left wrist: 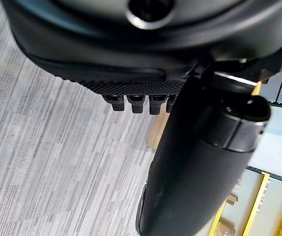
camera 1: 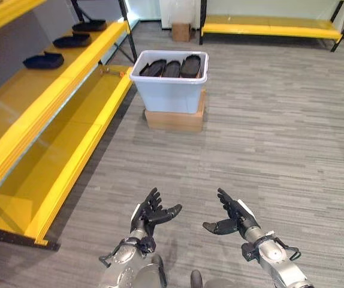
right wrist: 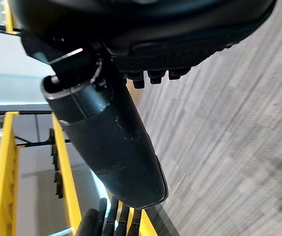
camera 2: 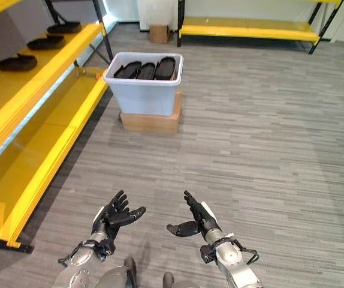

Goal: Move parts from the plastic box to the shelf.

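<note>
While both the left hand and right hand hang wide and empty, black parts sit in the box near the shelf end. Reaching from so far could miss or tip it.

Grey plank floor, flat cardboard box on it, small cardboard carton by far wall

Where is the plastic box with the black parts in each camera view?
Left eye view: plastic box upper centre, on a brown base.
Right eye view: box upper left of centre, same base.
Left wrist view: not identifiable.
Right wrist view: not identifiable.
Shared landmark: the yellow shelf on the robot's left.
</note>
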{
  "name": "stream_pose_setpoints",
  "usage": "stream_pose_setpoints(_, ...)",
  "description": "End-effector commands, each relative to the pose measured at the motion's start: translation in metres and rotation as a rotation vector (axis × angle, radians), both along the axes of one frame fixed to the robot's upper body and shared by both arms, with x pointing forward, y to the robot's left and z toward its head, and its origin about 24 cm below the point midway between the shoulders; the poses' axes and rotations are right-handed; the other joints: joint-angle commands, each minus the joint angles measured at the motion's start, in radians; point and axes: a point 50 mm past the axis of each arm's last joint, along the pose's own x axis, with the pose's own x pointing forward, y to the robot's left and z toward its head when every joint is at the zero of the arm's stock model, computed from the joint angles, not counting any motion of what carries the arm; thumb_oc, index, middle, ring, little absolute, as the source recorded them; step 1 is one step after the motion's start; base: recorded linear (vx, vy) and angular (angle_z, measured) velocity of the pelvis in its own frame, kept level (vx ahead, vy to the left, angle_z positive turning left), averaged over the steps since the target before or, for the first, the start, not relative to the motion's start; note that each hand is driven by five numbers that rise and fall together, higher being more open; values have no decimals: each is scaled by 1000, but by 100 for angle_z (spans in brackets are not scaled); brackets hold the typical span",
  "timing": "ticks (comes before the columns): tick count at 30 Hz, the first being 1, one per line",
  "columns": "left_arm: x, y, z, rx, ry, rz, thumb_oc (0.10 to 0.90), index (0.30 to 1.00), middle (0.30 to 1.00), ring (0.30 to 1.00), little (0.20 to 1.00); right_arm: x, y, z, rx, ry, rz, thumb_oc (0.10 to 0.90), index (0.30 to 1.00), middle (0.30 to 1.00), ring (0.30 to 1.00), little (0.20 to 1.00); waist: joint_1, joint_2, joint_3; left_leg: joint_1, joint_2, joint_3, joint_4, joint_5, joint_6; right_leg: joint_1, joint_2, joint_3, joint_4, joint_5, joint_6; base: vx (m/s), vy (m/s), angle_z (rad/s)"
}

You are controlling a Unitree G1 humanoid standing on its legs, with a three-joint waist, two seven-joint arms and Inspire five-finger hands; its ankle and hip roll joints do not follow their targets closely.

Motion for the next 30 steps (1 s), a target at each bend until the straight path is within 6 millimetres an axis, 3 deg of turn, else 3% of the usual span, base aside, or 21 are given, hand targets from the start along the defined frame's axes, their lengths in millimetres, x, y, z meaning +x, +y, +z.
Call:
stream_pose_setpoints(1,22,23,34,-23,-183,227,900,1000,1000,1000,1000,16,-5,41,95,-206,19,900,1000,1000,1000,1000,21,-25,12,127,24,7,-99,118,4,5,-76,44,25,8,110,136,76,-51)
stream_pose_setpoints(5,21,27,31,-3,-185,268,900,1000,1000,1000,1000,17,-1,46,86,-223,49,900,1000,1000,1000,1000,26,-24,21,117,72,-3,-129,109,-12,19,-96,32,61,-31,112,153,155,-25)
stream_pose_setpoints(7,22,25,30,6,-199,256,900,1000,1000,1000,1000,17,-1,45,81,-224,43,900,1000,1000,1000,1000,18,-2,17,161,90,27,-133,111,-26,13,-112,-1,96,-53,114,240,300,-23)
stream_pose_setpoints(13,27,24,32,7,-209,216,900,1000,1000,1000,1000,16,-4,41,82,-217,17,900,1000,1000,1000,1000,14,17,6,221,69,38,-114,110,-33,14,-128,-26,97,-43,127,199,193,-1)
stream_pose_setpoints(16,30,22,37,36,-232,173,900,1000,1000,1000,1000,17,-1,41,86,-218,6,900,1000,1000,1000,1000,20,14,-11,250,37,38,-102,77,-24,12,-144,-36,81,-25,145,201,161,-9)
stream_pose_setpoints(22,33,19,43,61,-250,71,900,1000,1000,1000,1000,20,8,44,126,-239,-43,900,1000,1000,1000,1000,44,-12,-34,258,-30,46,-67,0,27,7,-192,-35,75,-2,189,171,144,13)
stream_pose_setpoints(27,36,16,49,85,-271,-51,900,1000,1000,1000,1000,24,11,48,152,-262,-78,900,1000,1000,1000,1000,53,-9,-46,281,-54,72,-82,-17,62,-13,-228,-35,98,23,221,116,149,-8)
stream_pose_setpoints(30,37,13,49,90,-268,-132,900,1000,1000,1000,1000,27,12,49,157,-271,-94,900,1000,1000,1000,1000,54,-10,-61,271,-83,83,-66,-44,102,-36,-247,-26,166,64,227,80,193,-27)
